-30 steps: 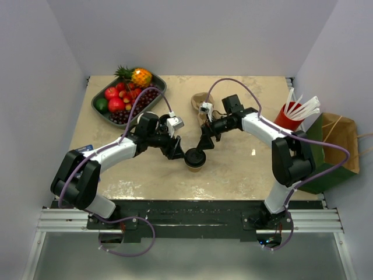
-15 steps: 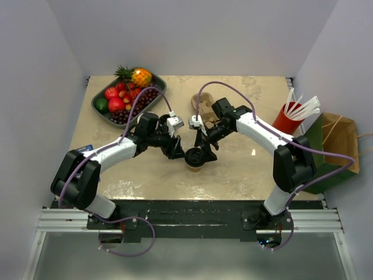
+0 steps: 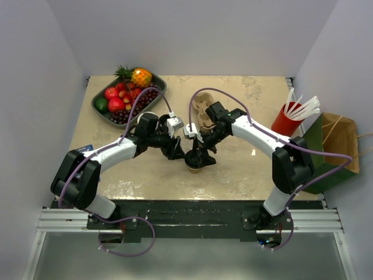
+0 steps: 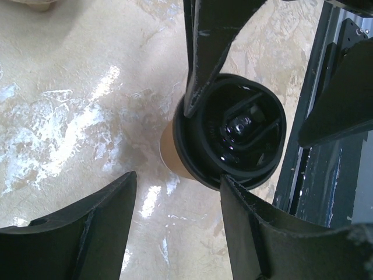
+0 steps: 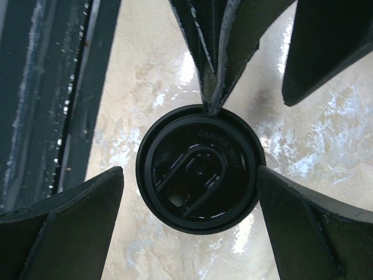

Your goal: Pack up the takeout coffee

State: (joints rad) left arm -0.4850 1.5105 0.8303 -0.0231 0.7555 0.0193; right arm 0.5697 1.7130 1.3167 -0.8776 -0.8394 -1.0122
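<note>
Gleaming round black lid (image 5: 198, 168), tan cup (image 4: 169, 153)

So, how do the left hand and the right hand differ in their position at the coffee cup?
The right hand has one finger on each side of the coffee cup, whereas the left hand has the cup ahead of its fingertips, with one tip near its rim. In the top view, the left hand is at the cup's left side and the right hand over the cup. Both hands are open, and neither grips the cup.
</note>
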